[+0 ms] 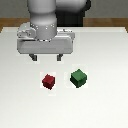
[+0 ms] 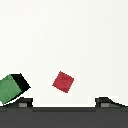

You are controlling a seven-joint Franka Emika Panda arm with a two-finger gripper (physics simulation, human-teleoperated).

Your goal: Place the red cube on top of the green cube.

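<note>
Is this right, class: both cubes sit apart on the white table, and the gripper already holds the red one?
Not quite. The gripper holds nothing: in the exterior view it hangs open behind the red cube, which rests on the table apart from the green cube.

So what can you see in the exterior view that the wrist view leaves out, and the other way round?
Only the exterior view shows the arm's body, the whole gripper hanging open above the table, and the floor beyond the table's far edge. Only the wrist view looks down from the hand itself, showing just the two fingertips at the picture's edge, with the green cube partly cut off. Both show the red cube and the green cube lying apart on the white table, neither one gripped.
</note>
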